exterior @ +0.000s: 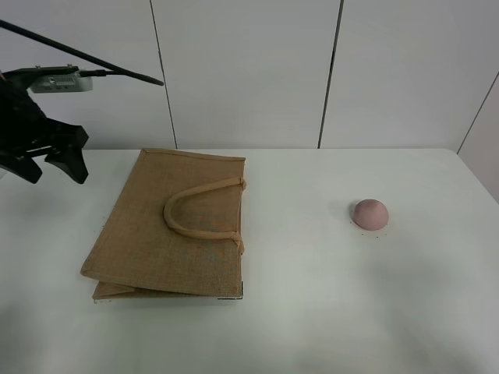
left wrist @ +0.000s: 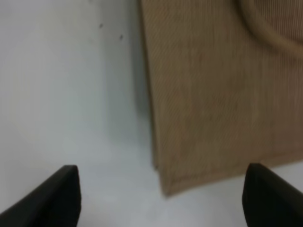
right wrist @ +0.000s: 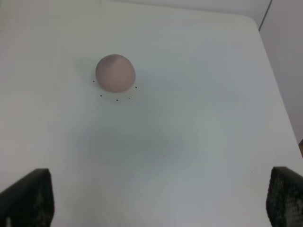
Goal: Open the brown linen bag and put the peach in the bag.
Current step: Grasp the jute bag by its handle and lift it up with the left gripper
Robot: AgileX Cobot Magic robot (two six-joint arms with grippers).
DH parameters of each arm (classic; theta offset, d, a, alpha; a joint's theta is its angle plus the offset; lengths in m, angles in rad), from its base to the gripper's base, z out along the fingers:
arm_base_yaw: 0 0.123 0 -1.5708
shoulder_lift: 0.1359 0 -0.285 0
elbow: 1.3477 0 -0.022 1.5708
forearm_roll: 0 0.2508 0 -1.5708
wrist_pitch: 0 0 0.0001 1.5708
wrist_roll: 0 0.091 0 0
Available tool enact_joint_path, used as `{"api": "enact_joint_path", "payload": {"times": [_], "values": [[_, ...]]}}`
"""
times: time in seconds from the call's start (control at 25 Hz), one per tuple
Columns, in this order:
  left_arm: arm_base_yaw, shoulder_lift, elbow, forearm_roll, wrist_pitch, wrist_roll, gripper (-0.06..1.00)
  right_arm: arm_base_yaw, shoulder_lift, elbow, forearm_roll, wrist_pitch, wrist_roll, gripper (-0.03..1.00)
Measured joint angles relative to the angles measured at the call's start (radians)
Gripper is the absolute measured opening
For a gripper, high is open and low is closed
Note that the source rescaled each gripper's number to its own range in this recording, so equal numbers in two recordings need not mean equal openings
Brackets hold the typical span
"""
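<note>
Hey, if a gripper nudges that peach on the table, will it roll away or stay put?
The peach looks round and sits loose on the smooth white table, so a sideways nudge would probably roll it. Its matte skin likely grips well enough.

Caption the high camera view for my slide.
Brown linen bag lying flat on the white table, the peach resting apart, further right in view.
</note>
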Motion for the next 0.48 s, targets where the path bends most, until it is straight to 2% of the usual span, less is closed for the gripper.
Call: {"api": "enact_joint_path", "payload": {"times": [0.2, 0.48], "values": [[-0.019, 0.160, -0.131, -0.040, -0.001, -0.025, 0.97, 0.000, 0.000, 0.000, 0.000, 0.000, 0.000, 1.00], [-0.145, 0.335, -0.294, -0.050, -0.001, -0.095, 0.97, 0.000, 0.000, 0.000, 0.000, 0.000, 0.000, 1.00]]}}
